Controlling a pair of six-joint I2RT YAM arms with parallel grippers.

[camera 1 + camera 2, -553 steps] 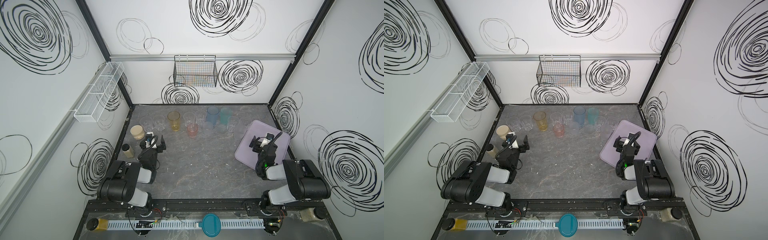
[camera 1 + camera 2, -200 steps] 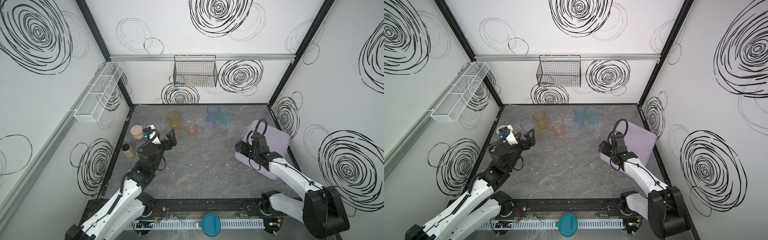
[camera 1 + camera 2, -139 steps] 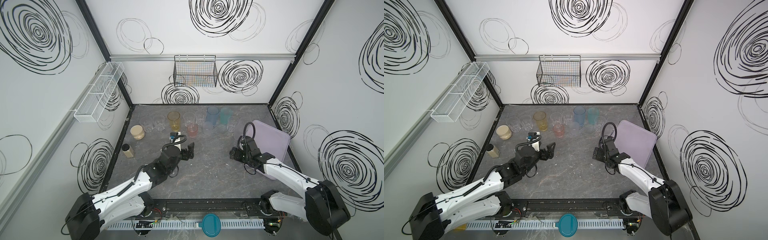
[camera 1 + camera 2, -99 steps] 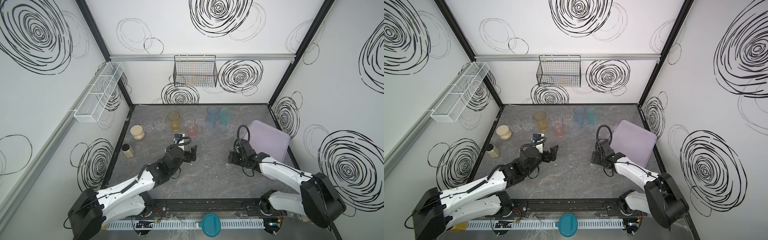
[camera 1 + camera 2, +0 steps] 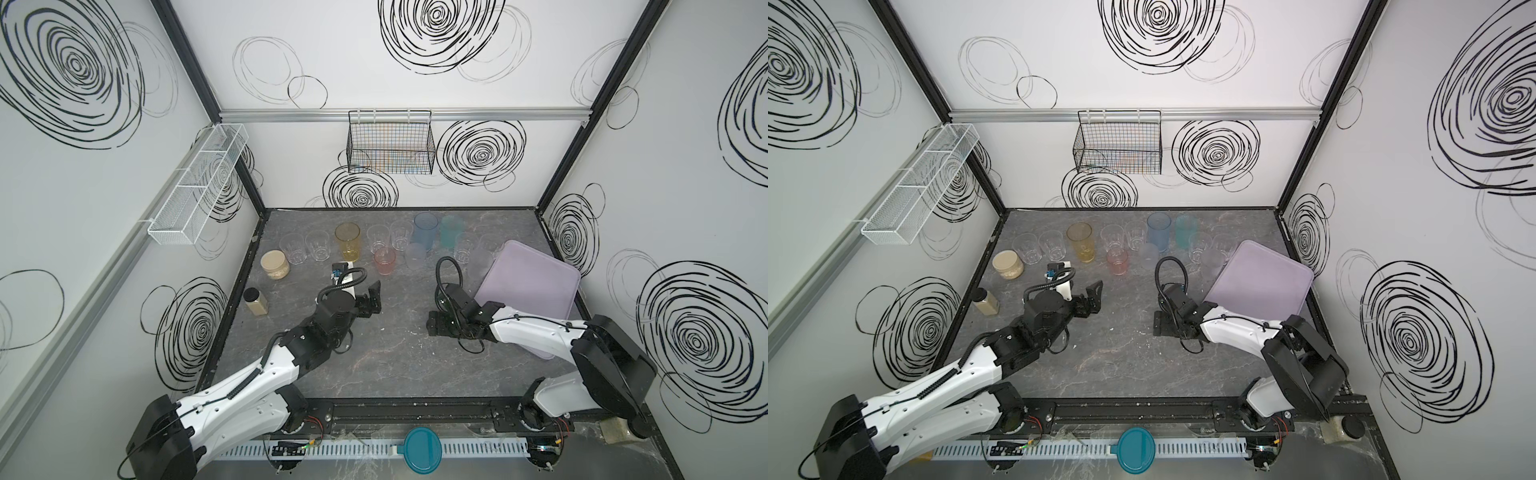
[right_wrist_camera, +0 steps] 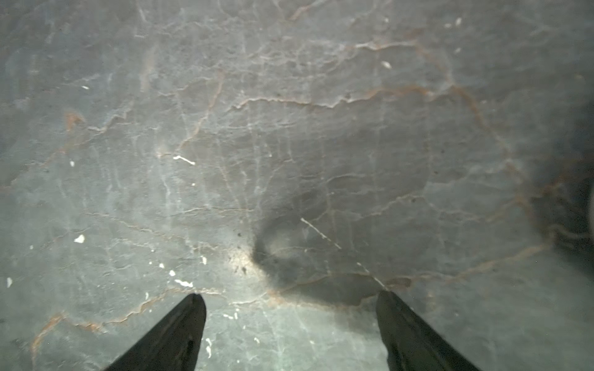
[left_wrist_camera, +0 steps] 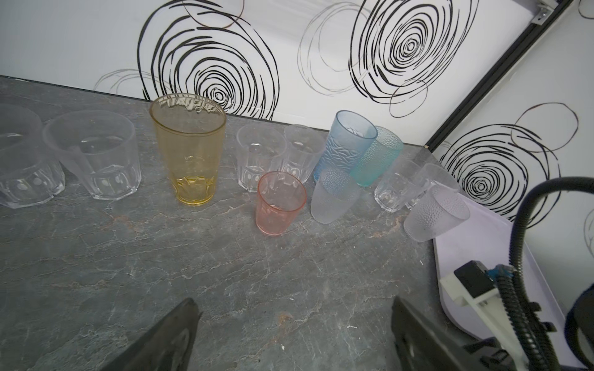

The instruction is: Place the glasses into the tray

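Spreading across the enclosure floor, the grey stone-patterned tabletop point(image 5: 395, 374) carries everything, and its middle lies bare, probably so the two arms have room to travel. The pale lilac tray point(image 5: 536, 282) lies at the right edge with nothing in it, on the right arm's side, which should suit that arm for setting things down. The glasses point(image 5: 401, 237) stand upright in a loose row along the back wall, none yet in the tray, so the task looks barely begun. A frosted glass point(image 7: 434, 213) at the row's end stands just beside the tray's far corner, while the tall amber glass point(image 7: 189, 151) and the short pink glass point(image 7: 279, 202) stand nearer the left arm. Judging by its wrist view, the left claw point(image 7: 293, 303) faces the row from well short of it, apparently lining up on the pink glass; its jaws stand spread wide and hold nothing. The right claw point(image 6: 289, 295) points down at bare tabletop near the tray, jaws likewise wide apart, empty and touching no glass.
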